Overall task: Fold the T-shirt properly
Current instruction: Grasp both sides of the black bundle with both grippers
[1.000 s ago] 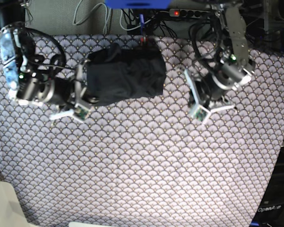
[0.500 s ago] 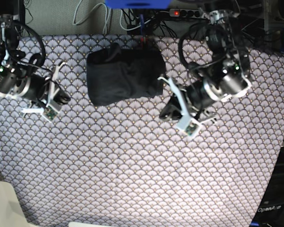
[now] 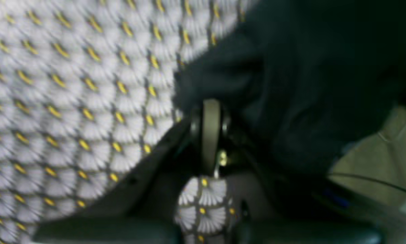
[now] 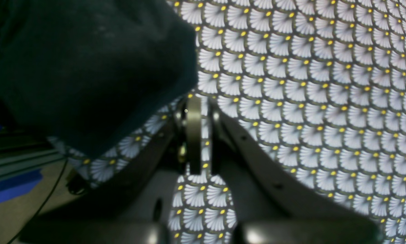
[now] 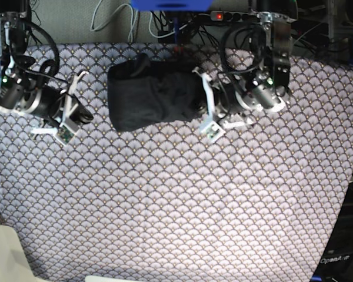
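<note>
A table is being covered by a grey scallop-patterned cloth (image 5: 182,200); a folded black T-shirt (image 5: 153,94) is lying at its far side.

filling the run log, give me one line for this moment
T-shirt: folded bundle on patterned cloth | left gripper: shut, at its edge | right gripper: shut, empty

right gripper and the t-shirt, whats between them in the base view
Only bare scallop-patterned cloth: the base view shows a strip of it between the right gripper and the T-shirt, and the right wrist view shows the same, jaws shut.
</note>
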Tool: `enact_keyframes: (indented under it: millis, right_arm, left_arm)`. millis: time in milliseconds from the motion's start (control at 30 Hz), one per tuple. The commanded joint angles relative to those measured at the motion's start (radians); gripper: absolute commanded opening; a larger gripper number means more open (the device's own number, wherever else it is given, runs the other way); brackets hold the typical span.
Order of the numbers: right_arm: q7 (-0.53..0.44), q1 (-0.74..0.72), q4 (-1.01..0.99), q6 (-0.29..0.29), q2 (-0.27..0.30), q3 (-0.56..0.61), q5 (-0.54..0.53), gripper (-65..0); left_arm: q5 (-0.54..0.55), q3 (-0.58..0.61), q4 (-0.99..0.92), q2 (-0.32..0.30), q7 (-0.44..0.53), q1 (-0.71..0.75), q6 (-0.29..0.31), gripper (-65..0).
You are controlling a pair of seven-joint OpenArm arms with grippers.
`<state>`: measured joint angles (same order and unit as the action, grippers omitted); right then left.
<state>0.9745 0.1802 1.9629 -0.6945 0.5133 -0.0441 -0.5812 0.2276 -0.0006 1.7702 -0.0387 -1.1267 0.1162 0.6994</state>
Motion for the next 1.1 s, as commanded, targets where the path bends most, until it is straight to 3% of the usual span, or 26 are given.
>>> enact_keyframes:
  millis: [0,133,367,767,1067]
  right_arm:
    - [-0.019,-0.011,0.019,-0.004,0.014,-0.009,-0.010,-63.2]
    - [-0.019,-0.011,0.020,-0.004,0.014,-0.004,-0.013,-63.2]
    - [-0.018,-0.008,0.020,-0.004,-0.060,-0.009,-0.013,-63.2]
    - [-0.010,0.014,0.031,-0.004,-0.135,-0.009,-0.013,-63.1]
    - [-0.110,0.121,0.025,-0.004,-0.161,-0.003,-0.010,-62.9]
  left_arm:
    - [0.019,0.000,-0.003,0.001,0.030,-0.016,-0.001,-65.0]
    - [0.019,0.001,-0.091,0.001,0.109,-0.014,-0.001,-65.0]
    - [0.019,0.009,-0.237,0.001,0.184,-0.033,-0.001,-65.0]
    - [0.019,0.075,-0.306,0.003,0.188,-0.060,-0.001,-65.0]
    - [0.019,0.067,-0.301,-0.003,0.179,-0.054,-0.001,-65.0]
